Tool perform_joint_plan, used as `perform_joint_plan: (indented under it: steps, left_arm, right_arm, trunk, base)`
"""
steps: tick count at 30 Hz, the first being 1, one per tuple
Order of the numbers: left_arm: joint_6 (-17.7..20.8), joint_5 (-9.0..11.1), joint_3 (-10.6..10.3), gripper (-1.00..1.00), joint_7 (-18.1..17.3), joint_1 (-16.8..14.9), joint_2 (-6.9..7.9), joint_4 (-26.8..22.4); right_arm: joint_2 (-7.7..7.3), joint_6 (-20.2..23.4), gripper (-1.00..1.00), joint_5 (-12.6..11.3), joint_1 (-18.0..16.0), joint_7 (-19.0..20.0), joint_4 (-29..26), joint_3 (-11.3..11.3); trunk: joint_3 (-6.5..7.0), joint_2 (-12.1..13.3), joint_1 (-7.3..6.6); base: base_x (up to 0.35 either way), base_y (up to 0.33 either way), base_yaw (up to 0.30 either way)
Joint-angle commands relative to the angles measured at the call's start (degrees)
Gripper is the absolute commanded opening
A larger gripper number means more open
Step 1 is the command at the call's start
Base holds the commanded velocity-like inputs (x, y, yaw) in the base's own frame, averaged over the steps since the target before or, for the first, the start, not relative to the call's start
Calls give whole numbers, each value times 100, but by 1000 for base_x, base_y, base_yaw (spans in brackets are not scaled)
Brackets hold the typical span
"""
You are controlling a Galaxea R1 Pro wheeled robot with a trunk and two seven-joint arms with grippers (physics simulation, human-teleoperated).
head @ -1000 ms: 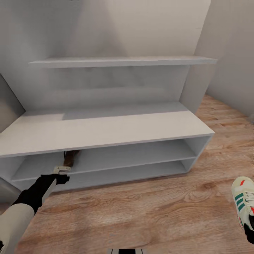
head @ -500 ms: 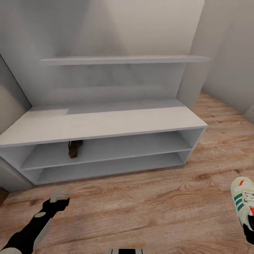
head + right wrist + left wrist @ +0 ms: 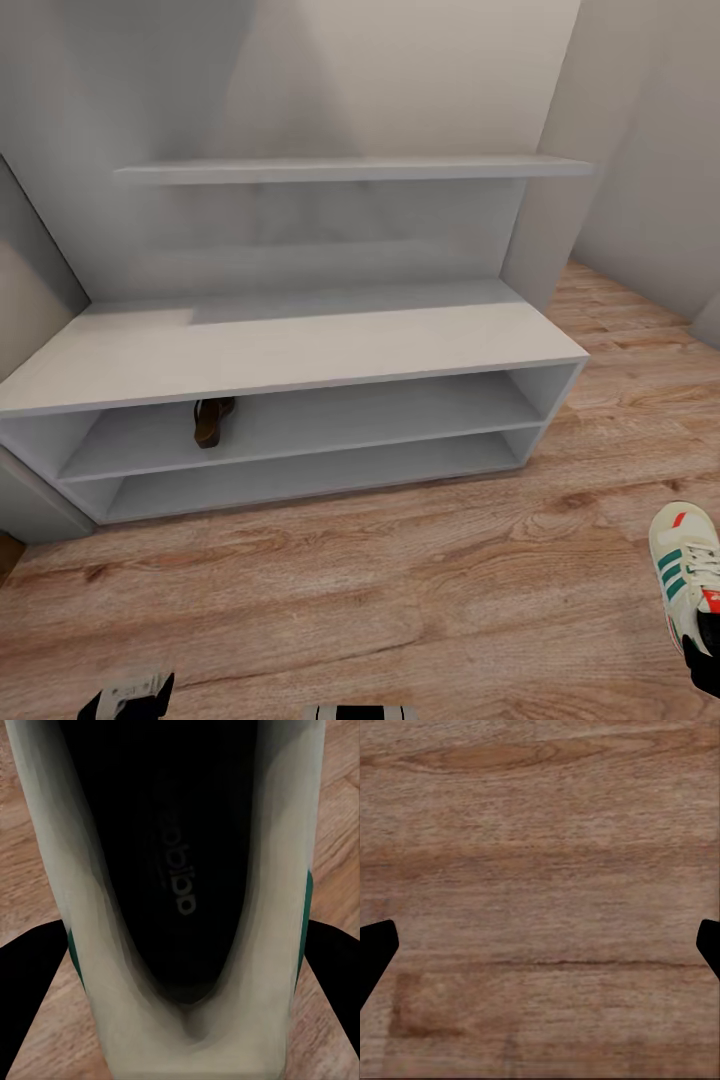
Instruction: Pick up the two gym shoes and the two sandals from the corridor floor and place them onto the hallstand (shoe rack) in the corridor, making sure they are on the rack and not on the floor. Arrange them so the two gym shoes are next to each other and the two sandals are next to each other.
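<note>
Right tool (image 3: pixel 180 967) grips a gym shoe (image 3: pixel 180 870); left tool (image 3: pixel 540 952) gapes wide, holding nothing, over floor (image 3: pixel 540 832). Ahead, hallstand (image 3: pixel 300 350) shelf holds one sandal (image 3: pixel 211 420).

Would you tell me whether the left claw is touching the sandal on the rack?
Apart. In the head view the left claw is low over the floor, with bare planks separating it from the sandal.

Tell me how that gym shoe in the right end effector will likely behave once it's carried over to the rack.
The gym shoe probably flexes a little: its soft-looking sides sit between the right end effector fingers. Its long toe reaches past the grip, so it may droop or swing. It looks light for its size.
</note>
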Motion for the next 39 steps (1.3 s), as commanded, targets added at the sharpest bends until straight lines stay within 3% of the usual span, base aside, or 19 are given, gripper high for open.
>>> perform_joint_plan:
  steps: [1, 12, 26, 39]
  left_arm:
    - [-26, 89, -36, 100, -14, -1, 6, 15]
    - [-33, 247, -26, 100, -375, 21, -13, 30]
    - [-36, 287, -25, 100, -400, 36, -9, 27]
    - [-36, 292, -25, 100, -407, 39, -4, 27]
  right_arm:
    - [1, -17, -100, -62, -4, 59, 9, -21]
    - [43, -17, -100, -63, -4, 41, 131, -20]
    - [113, -17, -100, -63, -4, 41, 145, -20]
    - [120, -17, -100, -63, -4, 41, 148, -20]
  trunk:
    - [-4, -2, -1]
    - [-4, -2, -1]
    - [-4, -2, -1]
    - [-4, -2, -1]
  base:
    - [0, 0, 0]
    - [0, -26, 0]
    - [-8, -248, 0]
    - [-218, -197, 0]
